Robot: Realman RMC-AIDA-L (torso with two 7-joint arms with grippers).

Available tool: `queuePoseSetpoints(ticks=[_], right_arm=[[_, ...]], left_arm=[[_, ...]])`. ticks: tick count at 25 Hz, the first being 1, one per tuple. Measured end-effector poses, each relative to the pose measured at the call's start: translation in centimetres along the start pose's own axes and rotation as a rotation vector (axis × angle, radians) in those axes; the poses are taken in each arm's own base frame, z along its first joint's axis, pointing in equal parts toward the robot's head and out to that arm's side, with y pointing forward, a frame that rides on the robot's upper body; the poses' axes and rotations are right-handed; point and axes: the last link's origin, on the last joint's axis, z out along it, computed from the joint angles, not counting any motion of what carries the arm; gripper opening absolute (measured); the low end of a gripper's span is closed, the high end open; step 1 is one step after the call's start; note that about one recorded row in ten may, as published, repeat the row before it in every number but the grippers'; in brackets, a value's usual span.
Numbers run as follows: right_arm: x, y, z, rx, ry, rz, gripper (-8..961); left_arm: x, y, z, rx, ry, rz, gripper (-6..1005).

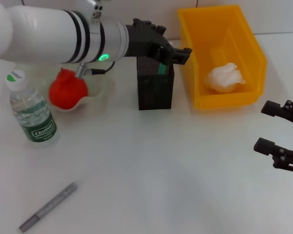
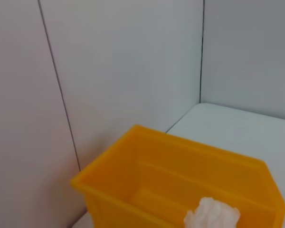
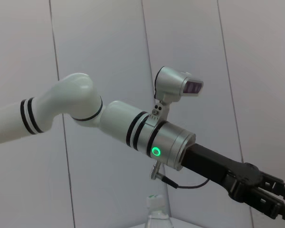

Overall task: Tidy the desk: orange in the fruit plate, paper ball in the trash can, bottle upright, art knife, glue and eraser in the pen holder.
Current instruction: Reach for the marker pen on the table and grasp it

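Note:
My left gripper (image 1: 175, 54) hovers just over the black mesh pen holder (image 1: 156, 90). A green item (image 1: 161, 68) shows at the holder's mouth right under it; whether it is the glue or the eraser, and whether it is held, I cannot tell. The orange (image 1: 67, 90) lies in the clear fruit plate (image 1: 98, 92). The bottle (image 1: 32, 111) stands upright at the left. The paper ball (image 1: 225, 78) (image 2: 212, 216) sits inside the yellow trash can (image 1: 244, 53) (image 2: 133, 180). The grey art knife (image 1: 49, 206) lies on the table at the front left. My right gripper (image 1: 266, 127) waits open at the right edge.
The white left arm (image 1: 53, 34) (image 3: 133, 128) stretches across the back of the table above the plate. The bottle's cap (image 3: 155, 201) shows in the right wrist view. White wall panels stand behind the trash can.

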Motion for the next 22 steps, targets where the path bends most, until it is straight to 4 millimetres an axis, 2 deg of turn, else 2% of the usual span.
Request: queuePoseSetpoints(ticks=[7,10,12,17,22], right_arm=[[0.0,0.0,0.0,-0.001,0.0,0.001,832],[0.0,0.0,0.0,-0.001,0.0,0.001,832],[0.0,0.0,0.1,-0.002,0.0,0.001,832],[0.0,0.0,0.1,-0.003,0.0,0.0,832],[-0.1,-0.1,0.2,-0.004,-0.001,-0.002,832]], left_arm=[[0.2,-0.2,-0.7,0.031,-0.062,0.089,813],[0.2,-0.8,-2.0,0.105,-0.154,0.129,813],[0.2,-0.8,-2.0,0.105,-0.154,0.129,813],[-0.2,-0.3,-3.7,0.124,-0.311,0.163,812],[-0.3,0.2,-4.6,0.13,-0.362,0.163,812]])
